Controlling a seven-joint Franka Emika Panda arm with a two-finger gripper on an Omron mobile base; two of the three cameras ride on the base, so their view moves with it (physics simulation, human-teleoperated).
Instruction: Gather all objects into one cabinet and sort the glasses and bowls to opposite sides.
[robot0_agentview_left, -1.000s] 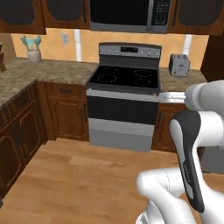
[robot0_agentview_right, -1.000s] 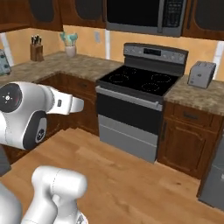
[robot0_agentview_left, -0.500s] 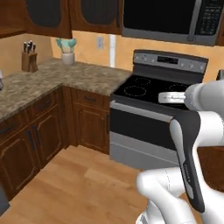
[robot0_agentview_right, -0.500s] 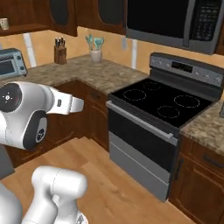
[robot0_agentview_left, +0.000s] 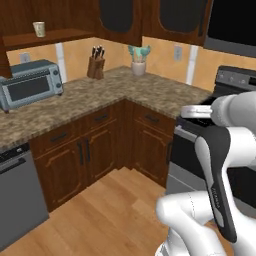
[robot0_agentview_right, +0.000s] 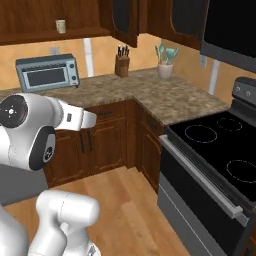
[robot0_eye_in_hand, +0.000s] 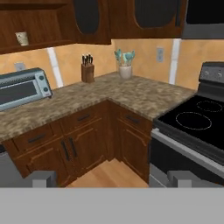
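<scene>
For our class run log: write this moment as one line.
phase: base in transit | gripper: open, empty | cream-white mug: on open wall shelf above toaster oven | contact: none

Cabinet (robot0_agentview_left: 60, 35) at upper left: dark brown wood, satin sheen, visible grain. Cream-white mug (robot0_agentview_left: 39, 29) on its shelf: matt, ceramic-looking. Countertop (robot0_agentview_left: 115, 92): speckled brown-grey granite look, polished. Toaster oven (robot0_agentview_left: 31, 86) at left: brushed grey-blue metal w/ dark glass door. Knife block (robot0_agentview_left: 95, 68): wood, black handles. Utensil crock (robot0_agentview_left: 138, 67): pale, smooth. Stove (robot0_agentview_right: 220, 150) at right: glossy black glass top, steel-grey front. Floor (robot0_agentview_left: 100, 215): light wood planks, smooth. Robot arm (robot0_agentview_left: 222, 165): glossy white plastic shell, dark inlay.
</scene>
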